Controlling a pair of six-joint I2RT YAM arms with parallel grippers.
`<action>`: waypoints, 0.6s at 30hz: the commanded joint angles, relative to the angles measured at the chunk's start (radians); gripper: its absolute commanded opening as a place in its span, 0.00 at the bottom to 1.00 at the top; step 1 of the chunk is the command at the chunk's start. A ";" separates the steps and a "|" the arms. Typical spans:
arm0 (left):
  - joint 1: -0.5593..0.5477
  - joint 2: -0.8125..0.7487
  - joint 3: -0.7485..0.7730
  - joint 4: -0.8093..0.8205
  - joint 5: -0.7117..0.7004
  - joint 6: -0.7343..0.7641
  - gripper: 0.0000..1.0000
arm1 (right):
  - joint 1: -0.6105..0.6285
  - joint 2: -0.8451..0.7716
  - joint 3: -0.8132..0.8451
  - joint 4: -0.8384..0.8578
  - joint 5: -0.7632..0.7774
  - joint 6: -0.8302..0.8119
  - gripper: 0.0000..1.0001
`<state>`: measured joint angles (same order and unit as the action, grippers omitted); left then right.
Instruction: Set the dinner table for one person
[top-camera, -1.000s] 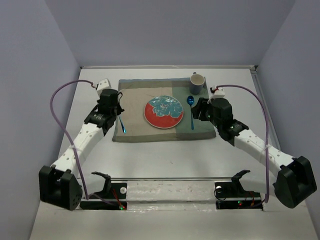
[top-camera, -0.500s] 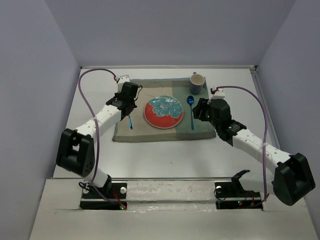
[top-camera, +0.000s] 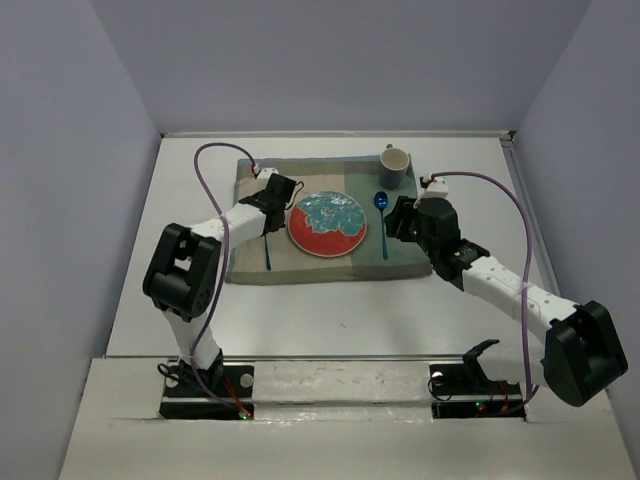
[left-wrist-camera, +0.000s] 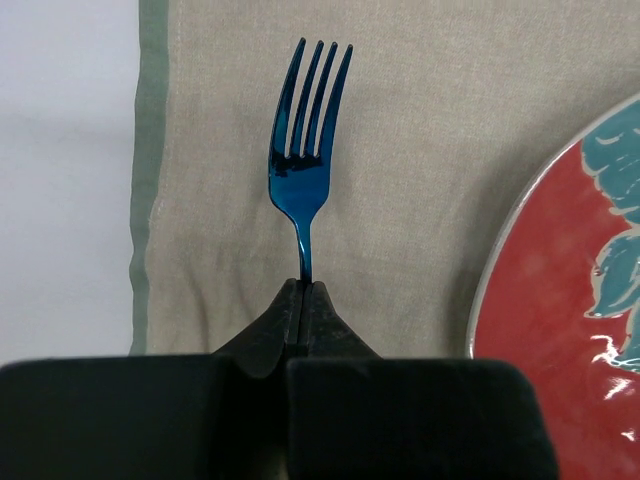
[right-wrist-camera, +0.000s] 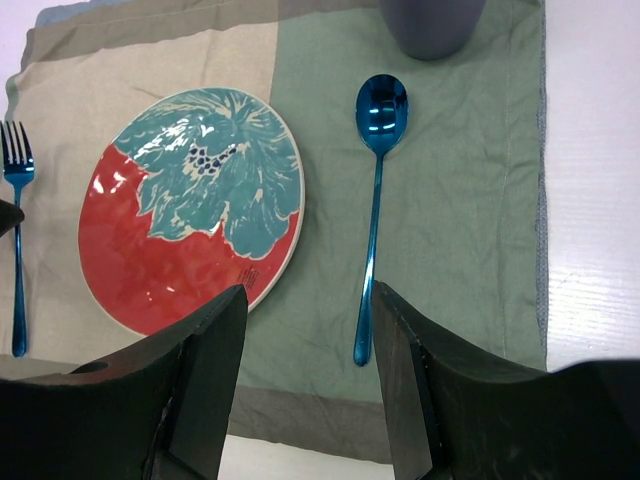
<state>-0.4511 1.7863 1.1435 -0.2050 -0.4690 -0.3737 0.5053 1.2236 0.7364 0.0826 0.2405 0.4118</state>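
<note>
Top external view shows you the large matte white tabletop (top-camera: 330, 320) enclosed by pale lavender walls, with the tan-and-green cloth placemat (top-camera: 300, 270) lying flat on its far half.

Your right gripper (right-wrist-camera: 310, 400) hangs over the placemat's near right part. Its fingers are partly open and hold nothing. Between them, from the right wrist view, you see the shiny blue metal spoon (right-wrist-camera: 375, 230) lying on the green half, bowl pointing away from you, just beside the plate but apart from it.

Your left gripper (left-wrist-camera: 303, 300) is pinched tight on the neck of the shiny blue metal fork (left-wrist-camera: 305, 170). The fork is over the tan half with its tines pointing away, left of the plate and not touching it.

The round red plate with a teal leaf pattern (top-camera: 327, 225) sits in the placemat's middle. Farthest from you, the grey-blue ceramic mug (top-camera: 394, 165) stands upright on the placemat's far right corner, beyond the spoon's bowl.
</note>
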 joint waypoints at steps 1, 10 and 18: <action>-0.023 0.004 0.055 0.033 -0.042 0.016 0.00 | -0.002 0.002 -0.005 0.060 0.016 0.001 0.58; -0.052 0.047 0.081 0.029 -0.126 0.079 0.00 | -0.002 0.013 -0.002 0.060 0.010 -0.001 0.58; -0.052 0.064 0.094 0.052 -0.117 0.121 0.00 | -0.002 0.020 0.001 0.060 0.003 -0.001 0.58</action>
<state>-0.5022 1.8526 1.1893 -0.1875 -0.5430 -0.2867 0.5053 1.2407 0.7364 0.0834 0.2390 0.4118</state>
